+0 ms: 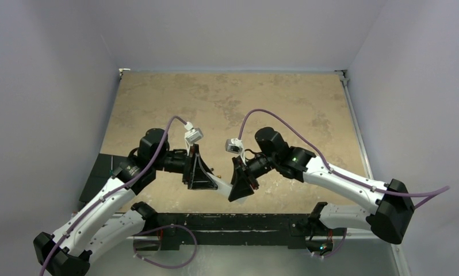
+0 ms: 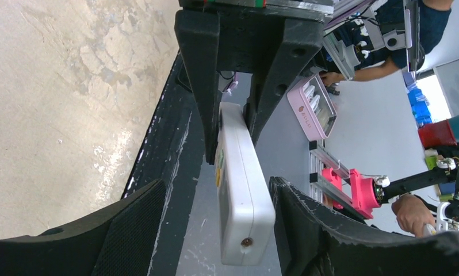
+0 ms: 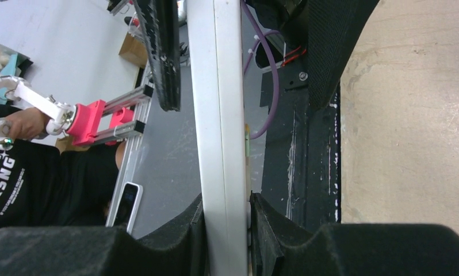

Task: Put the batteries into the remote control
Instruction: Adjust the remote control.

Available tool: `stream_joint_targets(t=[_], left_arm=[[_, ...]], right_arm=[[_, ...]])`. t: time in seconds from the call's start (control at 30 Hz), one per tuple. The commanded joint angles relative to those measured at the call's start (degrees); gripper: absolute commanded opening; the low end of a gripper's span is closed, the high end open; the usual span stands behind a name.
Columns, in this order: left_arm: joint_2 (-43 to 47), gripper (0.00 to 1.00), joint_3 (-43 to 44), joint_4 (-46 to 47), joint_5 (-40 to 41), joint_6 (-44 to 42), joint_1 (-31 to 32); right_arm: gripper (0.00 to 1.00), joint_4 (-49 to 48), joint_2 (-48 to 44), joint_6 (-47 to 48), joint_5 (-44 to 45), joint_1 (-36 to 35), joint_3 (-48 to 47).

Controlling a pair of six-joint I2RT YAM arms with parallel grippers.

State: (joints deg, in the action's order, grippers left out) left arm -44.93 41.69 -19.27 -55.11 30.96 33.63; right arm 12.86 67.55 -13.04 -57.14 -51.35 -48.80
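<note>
Caught mid-handover above the near edge of the table (image 1: 227, 98), the remote control (image 2: 241, 195) is held in the air between the two arms. At left, the left jaws are spread apart around one end of it; one finger (image 2: 308, 224) is close beside its edge, whether touching cannot be told, and the other finger (image 2: 129, 230) stands well clear, so nothing is gripped on that side. At right, the right jaws are clamped across the remote, and its whole weight is judged to be carried there. The gold ends of two batteries show on the table beside the left jaws, and the recess cannot be made out; loading is judged not yet begun.

If the left jaws were closed off-centre, the remote could be pushed sideways and twisted within the right grip; if the right grip were eased before the left is firm, the remote could be dropped onto the black rail (image 1: 227, 221) or off the table's near edge; small coloured buttons appear to face the wider gap, so they could be pressed by a hard squeeze.
</note>
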Motion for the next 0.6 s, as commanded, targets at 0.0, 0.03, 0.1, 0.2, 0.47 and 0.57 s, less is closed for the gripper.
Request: stream_joint_targets(t=[0.0, 0.03, 0.1, 0.2, 0.47, 0.57], left_arm=[[0.4, 0.65, 2.1, -1.1, -0.7, -3.4, -0.1], [0.5, 0.64, 2.1, -1.1, -0.7, -3.4, -0.2], [0.5, 0.6, 2.1, -1.1, -0.9, -3.5, -0.2], [0.5, 0.58, 2.1, -1.0, -0.8, -3.4, -0.2], [0.2, 0.55, 1.6, 0.9, -0.8, -1.9, -0.1], [0.3, 0.51, 1.6, 1.3, -1.3, -1.5, -0.2]], right_arm=[[0.0, -0.2, -0.3, -1.9, -0.8, 0.2, -3.5], [0.0, 0.2, -0.2, -1.9, -0.6, 0.2, -3.6], [0.0, 0.7, 0.1, -1.9, -0.5, 0.2, -3.8], [0.0, 1.0, 0.3, -2.2, -0.4, 0.2, -3.9], [0.0, 0.9, 2.0, -3.0, -0.4, 0.2, -4.1], [0.0, 0.6, 2.4, -3.3, -0.6, 0.2, -4.4]])
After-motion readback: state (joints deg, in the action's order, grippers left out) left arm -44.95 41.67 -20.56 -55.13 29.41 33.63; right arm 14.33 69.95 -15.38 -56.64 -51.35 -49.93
